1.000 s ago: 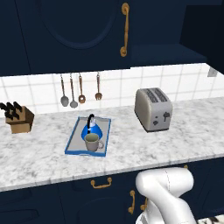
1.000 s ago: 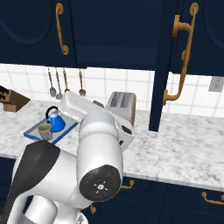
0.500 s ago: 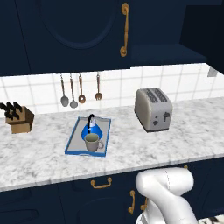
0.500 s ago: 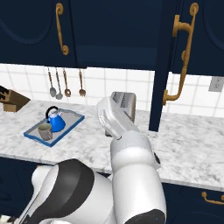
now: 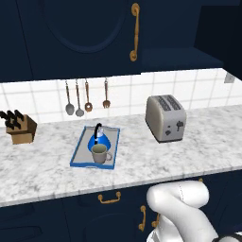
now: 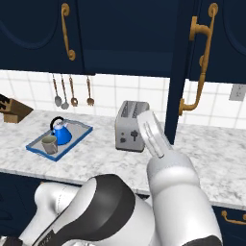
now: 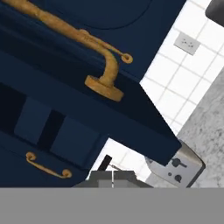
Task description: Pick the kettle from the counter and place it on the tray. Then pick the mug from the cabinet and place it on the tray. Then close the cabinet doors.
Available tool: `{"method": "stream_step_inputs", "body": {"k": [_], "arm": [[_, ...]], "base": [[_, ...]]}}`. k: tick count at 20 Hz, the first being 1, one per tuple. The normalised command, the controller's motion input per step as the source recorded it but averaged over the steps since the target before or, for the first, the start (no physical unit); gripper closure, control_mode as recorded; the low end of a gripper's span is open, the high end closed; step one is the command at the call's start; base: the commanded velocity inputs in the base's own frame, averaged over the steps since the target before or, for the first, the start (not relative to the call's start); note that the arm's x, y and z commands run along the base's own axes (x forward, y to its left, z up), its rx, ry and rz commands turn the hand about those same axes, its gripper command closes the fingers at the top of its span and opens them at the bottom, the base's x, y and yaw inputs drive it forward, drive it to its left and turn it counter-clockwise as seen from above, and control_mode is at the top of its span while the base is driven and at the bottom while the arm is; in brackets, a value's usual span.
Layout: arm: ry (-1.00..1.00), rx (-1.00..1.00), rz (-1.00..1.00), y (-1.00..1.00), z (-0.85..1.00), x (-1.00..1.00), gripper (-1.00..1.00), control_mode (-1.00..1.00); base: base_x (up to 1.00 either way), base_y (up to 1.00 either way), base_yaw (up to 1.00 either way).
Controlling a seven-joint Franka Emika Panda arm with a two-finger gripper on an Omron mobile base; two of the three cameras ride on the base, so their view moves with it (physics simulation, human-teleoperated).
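**Kettle and mug on the tray; one cabinet door left to shut**

Nearest the base, the white arm reaches up toward the right-hand cabinet door (image 6: pixel 175 72), which stands swung out edge-on over the table (image 6: pixel 96 153). In the hand view that door's brass bar handle (image 7: pixel 74 37) sits close ahead, and the claw (image 7: pixel 112 175) has its tips pressed together, holding nothing.

Further out on the table, the mug (image 5: pixel 99 153) stands at the near end of the blue-rimmed tray (image 5: pixel 78 158), with the blue kettle (image 5: pixel 98 139) just behind it, also inside the rim. Both placings look done. A toaster (image 5: pixel 164 117) stands well apart to the right.

Beyond, the left cabinet door (image 5: pixel 71 38) appears flush and closed. What remains, by my reading, is pushing the right door home.
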Motion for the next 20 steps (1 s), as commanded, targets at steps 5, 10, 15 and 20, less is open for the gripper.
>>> {"method": "stream_step_inputs", "body": {"k": [5, 10, 15, 20], "arm": [[0.0, 0.15, -0.03, -0.27, -0.17, 0.16, 1.0, -1.0], [0.0, 0.21, -0.04, -0.44, -0.26, 0.44, 1.0, -1.0], [0.0, 0.22, -0.01, -0.52, -0.29, 0.61, 1.0, -1.0], [-0.02, 0.26, 0.03, -0.23, -0.06, 0.67, 1.0, -1.0]], "base": [[0.0, 0.0, 0.0], [0.0, 0.0, 0.0], [0.0, 0.0, 0.0], [0.0, 0.0, 0.0]]}}
